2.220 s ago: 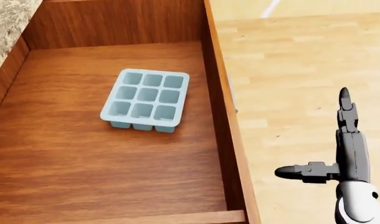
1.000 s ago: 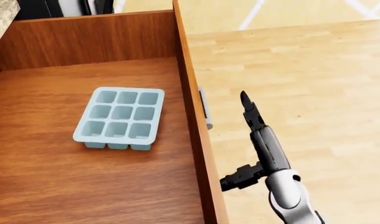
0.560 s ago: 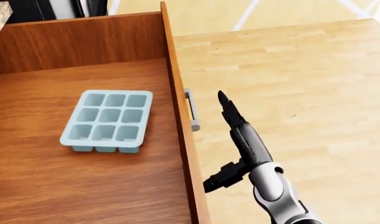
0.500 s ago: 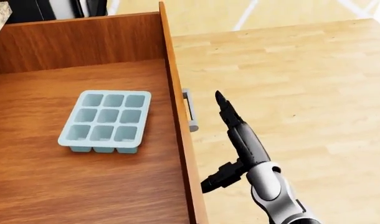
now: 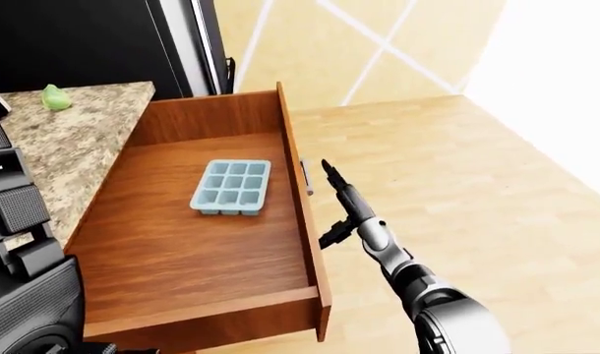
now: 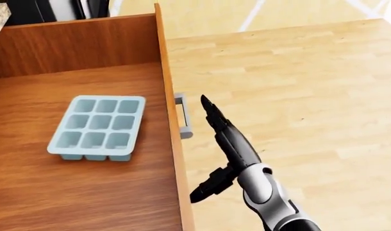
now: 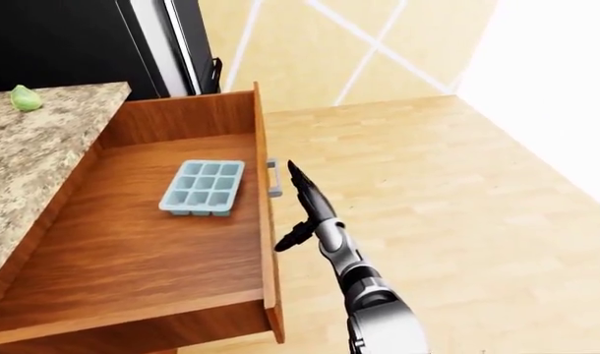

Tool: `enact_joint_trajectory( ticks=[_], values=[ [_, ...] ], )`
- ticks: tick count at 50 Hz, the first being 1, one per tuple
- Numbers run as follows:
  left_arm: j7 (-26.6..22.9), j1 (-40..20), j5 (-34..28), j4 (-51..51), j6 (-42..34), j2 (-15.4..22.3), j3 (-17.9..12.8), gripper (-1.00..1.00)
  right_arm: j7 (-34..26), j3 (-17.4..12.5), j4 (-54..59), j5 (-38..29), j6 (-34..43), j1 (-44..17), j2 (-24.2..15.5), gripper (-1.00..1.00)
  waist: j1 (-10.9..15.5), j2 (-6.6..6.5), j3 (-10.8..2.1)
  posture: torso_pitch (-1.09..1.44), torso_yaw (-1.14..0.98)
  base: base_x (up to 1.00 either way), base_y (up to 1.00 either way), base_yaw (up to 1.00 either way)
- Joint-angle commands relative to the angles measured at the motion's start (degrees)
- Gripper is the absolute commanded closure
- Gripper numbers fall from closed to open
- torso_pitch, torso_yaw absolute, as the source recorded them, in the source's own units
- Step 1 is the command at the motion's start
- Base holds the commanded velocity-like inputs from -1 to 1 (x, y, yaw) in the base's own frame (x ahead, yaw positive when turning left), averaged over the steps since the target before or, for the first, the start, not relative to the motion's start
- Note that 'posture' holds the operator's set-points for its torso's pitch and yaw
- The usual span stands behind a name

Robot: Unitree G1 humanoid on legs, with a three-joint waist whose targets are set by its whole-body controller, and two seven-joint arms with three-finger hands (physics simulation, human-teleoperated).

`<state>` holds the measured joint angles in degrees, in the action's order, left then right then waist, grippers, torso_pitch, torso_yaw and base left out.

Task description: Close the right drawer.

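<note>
clearly pulled out: the right drawer (image 5: 197, 243) stands wide open beside the granite bench (image 5: 79, 140), its wooden floor exposed. a pale blue ice cube tray (image 6: 96, 127) with nine cells lies flat on the drawer floor, in the half toward the top of the head view, apart from all four walls. on the outer face of the drawer's right-hand panel sits a small grey handle (image 6: 182, 116). the right hand (image 6: 211, 144) hovers over the wood plank floor (image 6: 298, 86) just beside that panel: its fingers (image 6: 210, 111) are spread apart, one stretched straight toward the top of the view with its tip near the handle, another jutting toward the panel lower down; whether either touches cannot be told. nothing is gripped. a small green object (image 5: 53, 96) rests on the bench near the left-eye view's upper left. the left hand is out of sight.
</note>
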<state>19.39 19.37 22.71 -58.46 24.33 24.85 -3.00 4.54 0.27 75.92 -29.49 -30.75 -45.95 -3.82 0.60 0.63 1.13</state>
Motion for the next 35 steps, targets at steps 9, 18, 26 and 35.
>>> enact_joint_trajectory(
  ticks=[9, 18, 26, 35],
  values=[
    [-0.9, -0.3, 0.2, -1.5, 0.4, -0.1, -1.0, -1.0, -1.2, 0.7, -1.9, -0.7, -3.3, -2.2, 2.8, -1.0, 0.5, -0.28, -1.1, 0.0, 0.0, 0.0, 0.0, 0.0],
    [-0.1, -0.3, 0.6, -1.5, 0.7, 0.9, -1.2, -1.0, -1.4, 1.0, -1.7, -1.7, -3.0, -2.7, 3.7, -1.0, 0.6, -0.36, -1.08, 0.0, 0.0, 0.0, 0.0, 0.0],
    [1.3, -0.4, 0.5, -1.5, 1.0, 2.2, -0.9, -1.0, -1.6, 1.1, -1.4, -2.3, -2.8, -3.1, 4.4, -1.0, 0.6, -0.41, -1.05, 0.0, 0.0, 0.0, 0.0, 0.0],
    [1.2, -0.4, 0.3, -1.5, 1.0, 2.1, -0.8, -1.0, -2.0, 1.3, -1.1, -2.9, -2.6, -4.1, 5.2, -1.0, 0.6, -0.48, -0.94, 0.0, 0.0, 0.0, 0.0, 0.0]
  ],
)
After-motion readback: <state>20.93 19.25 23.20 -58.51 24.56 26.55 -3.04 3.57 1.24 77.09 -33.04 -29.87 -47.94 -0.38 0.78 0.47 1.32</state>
